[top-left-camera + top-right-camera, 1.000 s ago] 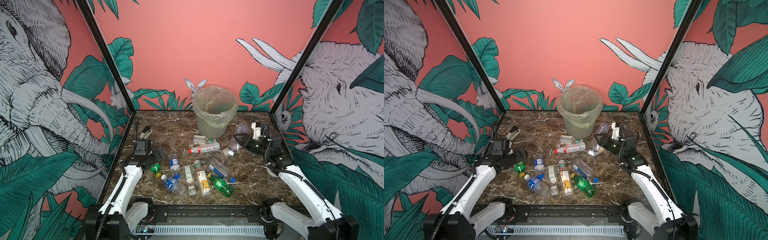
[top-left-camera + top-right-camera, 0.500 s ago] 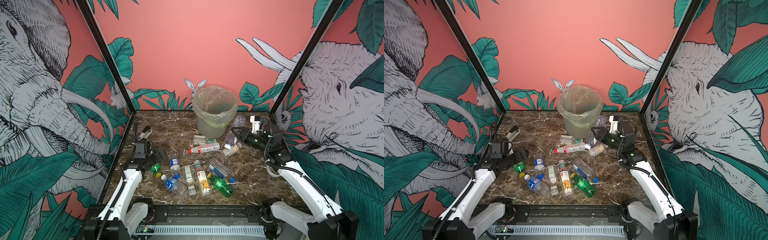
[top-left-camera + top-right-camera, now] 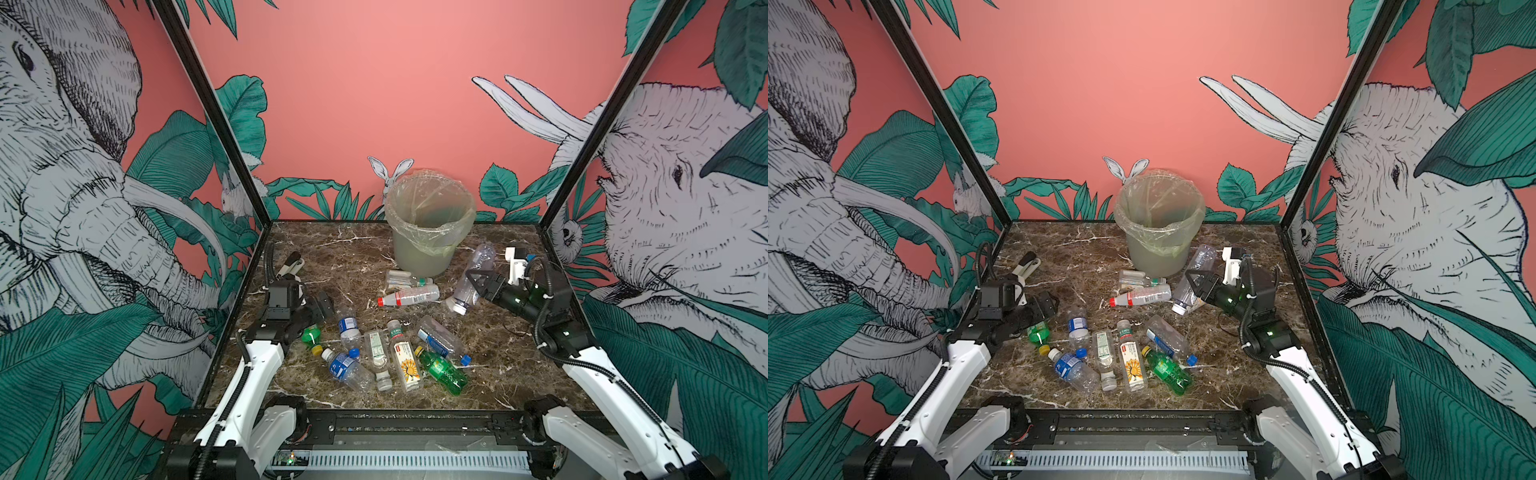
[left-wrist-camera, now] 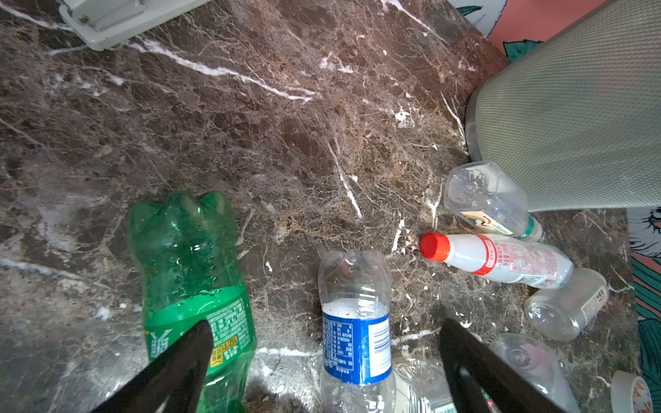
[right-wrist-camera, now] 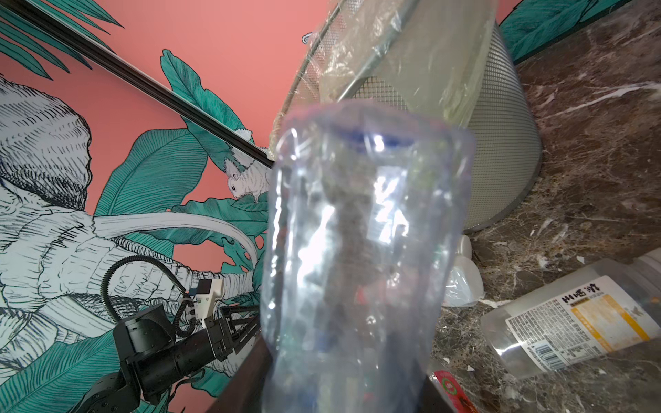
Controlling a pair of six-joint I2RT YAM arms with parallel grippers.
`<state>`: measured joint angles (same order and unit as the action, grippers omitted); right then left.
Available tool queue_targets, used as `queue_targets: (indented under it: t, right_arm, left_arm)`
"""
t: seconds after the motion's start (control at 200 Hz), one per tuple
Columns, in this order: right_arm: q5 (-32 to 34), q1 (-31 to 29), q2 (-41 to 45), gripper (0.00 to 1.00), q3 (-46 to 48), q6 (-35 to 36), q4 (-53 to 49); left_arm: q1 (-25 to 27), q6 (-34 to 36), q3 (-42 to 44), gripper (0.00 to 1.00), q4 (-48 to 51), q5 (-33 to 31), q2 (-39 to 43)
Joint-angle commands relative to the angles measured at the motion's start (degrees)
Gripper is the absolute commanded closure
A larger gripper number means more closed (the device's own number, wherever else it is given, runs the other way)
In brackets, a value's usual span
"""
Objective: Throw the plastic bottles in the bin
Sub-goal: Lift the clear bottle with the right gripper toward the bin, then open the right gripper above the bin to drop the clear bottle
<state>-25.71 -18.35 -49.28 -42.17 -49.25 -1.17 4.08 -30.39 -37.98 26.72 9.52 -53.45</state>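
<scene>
Right wrist view is mostly filled by the clear bottle (image 5: 357,250), with the mesh wall and bag-lined rim of the bin (image 5: 500,125) close behind it. Both top views show the right pincer (image 3: 468,286) clamped around that bottle, which is tilted with its white cap down and its base up toward the bin. A second ago pincer and bottle were already well above the table (image 3: 498,365); now the bottle is only slightly higher and still beside the bin wall, not yet over the opening. So the pick looks done and the carry is under way, and it likely needs more height before release. The left pincer (image 4: 325,323) is much where it was, jaws wide apart, holding nothing. The other plastic bottles (image 3: 390,353) lie scattered on the table in front of the bin, and the top views show none inside it, though the bag is hazy. Only the left wrist view shows the blue-label bottle (image 4: 354,343) lying between the open fingers and the green bottle (image 4: 189,257) under one of them; whether they touch I cannot tell. It also catches the red-capped bottle (image 4: 500,261) near the bin foot, a stapler (image 4: 118,21) corner and a tape roll (image 4: 631,393). The top views alone show the grip point and how the bottle stands against the bin
</scene>
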Motion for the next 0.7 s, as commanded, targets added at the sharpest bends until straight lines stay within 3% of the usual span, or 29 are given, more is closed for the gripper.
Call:
queue_targets:
  t: [0.0, 0.23, 0.465, 0.5, 0.58, 0.605, 0.695]
  right_arm:
    - [1.17, -0.37, 0.68, 0.53, -2.09, 1.59, 2.19]
    - [3.39, -1.44, -10.17, 0.53, -19.05, 5.04, -1.22]
    - [12.76, -3.49, -36.25, 0.52, -51.38, 9.73, -10.33]
    - [14.15, -3.53, -41.00, 0.45, -57.37, 10.04, -13.08]
    - [17.11, -3.54, -53.16, 0.09, -74.11, 11.83, -23.23]
    - [17.42, -3.61, -55.29, 0.02, -77.83, 12.49, -25.41]
    - [20.03, -4.42, -60.93, 0.00, -89.03, 14.06, -31.41]
  left_arm:
    - [0.14, 0.25, 0.54, 0.01, 1.80, -1.77, 0.42]
    - [0.10, -0.28, 0.19, 0.01, 3.58, -2.69, 0.30]
    - [0.05, -0.96, -0.60, 0.01, 4.64, -2.49, 0.37]
    - [0.04, -1.19, -0.74, 0.01, 4.74, -2.61, 0.39]
    - [0.05, -1.59, -1.28, 0.01, 5.21, -2.86, 0.13]
    - [0.06, -1.75, -1.54, 0.01, 5.56, -3.02, 0.08]
    - [0.06, -1.78, -2.42, 0.01, 6.53, -2.98, 0.15]
